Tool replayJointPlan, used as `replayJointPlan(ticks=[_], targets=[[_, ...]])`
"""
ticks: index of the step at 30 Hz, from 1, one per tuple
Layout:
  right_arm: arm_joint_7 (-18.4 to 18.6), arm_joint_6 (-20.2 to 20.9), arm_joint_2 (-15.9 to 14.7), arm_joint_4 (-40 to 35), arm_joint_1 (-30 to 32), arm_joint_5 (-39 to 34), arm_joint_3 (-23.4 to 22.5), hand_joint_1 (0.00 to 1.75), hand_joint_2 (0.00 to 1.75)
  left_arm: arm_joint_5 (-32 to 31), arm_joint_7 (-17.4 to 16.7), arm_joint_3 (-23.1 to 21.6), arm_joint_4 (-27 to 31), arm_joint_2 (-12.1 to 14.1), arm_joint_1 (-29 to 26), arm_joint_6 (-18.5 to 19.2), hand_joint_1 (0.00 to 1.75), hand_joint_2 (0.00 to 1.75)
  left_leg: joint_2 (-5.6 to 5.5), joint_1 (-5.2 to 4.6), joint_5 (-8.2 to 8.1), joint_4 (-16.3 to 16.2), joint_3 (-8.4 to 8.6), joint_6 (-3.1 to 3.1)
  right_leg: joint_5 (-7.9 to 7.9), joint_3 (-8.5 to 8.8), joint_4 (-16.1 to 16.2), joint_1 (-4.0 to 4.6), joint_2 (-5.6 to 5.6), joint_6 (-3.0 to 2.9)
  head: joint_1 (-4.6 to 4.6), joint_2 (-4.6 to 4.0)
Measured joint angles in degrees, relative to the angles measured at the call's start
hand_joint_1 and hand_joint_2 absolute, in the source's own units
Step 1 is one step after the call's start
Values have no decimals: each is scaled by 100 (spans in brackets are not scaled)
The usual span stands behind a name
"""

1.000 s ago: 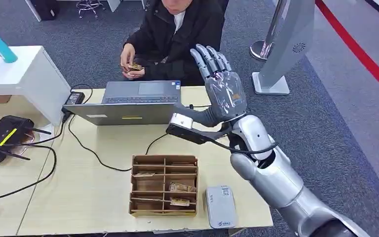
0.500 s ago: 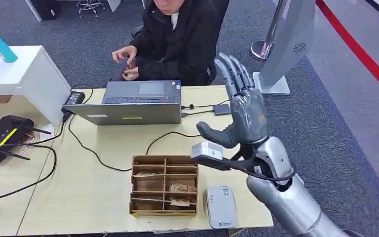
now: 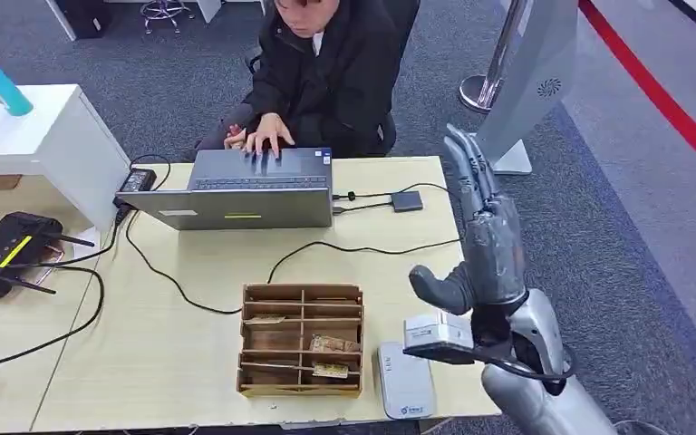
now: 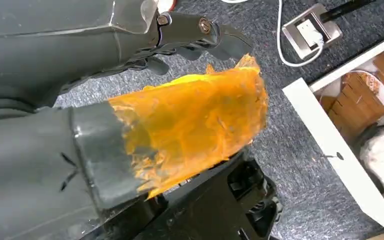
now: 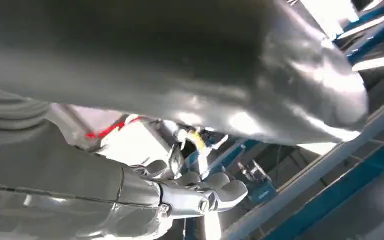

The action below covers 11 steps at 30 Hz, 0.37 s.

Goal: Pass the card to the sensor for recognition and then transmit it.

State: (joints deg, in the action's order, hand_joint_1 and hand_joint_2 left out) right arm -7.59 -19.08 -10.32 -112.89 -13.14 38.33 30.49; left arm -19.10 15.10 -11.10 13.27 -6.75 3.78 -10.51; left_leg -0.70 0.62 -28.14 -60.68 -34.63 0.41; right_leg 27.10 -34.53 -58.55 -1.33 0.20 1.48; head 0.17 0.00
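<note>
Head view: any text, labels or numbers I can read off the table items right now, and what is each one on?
Nothing is legible.
Grey sensor box: blue mark and small print on its lid, too small to read.
Laptop: white sticker and yellow strip on its lid, blurred.
Module at the right hand wrist: white label, unreadable.
Cards in the cardboard tray: print too small.
Grey stand: dotted round emblem, no letters.

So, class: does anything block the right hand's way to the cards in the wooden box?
Nothing visible does: the right hand hangs open above the table edge, and the cards lie uncovered in the box.
</note>
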Motion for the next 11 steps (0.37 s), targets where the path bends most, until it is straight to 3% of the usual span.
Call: replayJointPlan(ticks=[5,11], targets=[[-569,-240,2,-382,706,-588,4,0,0,89,63,120,0,-4,-57,-87,0,0,-2,0,-10,1,-4,-5,4,-2,0,0,0,-1,2,0],[-1082,-138,0,-743,1339,-1597,72,0,0,199,181,260,0,-4,-134,-170,0,0,5,-1,-16,1,1,-3,12,-1,2,-1,4,0,-2,0]])
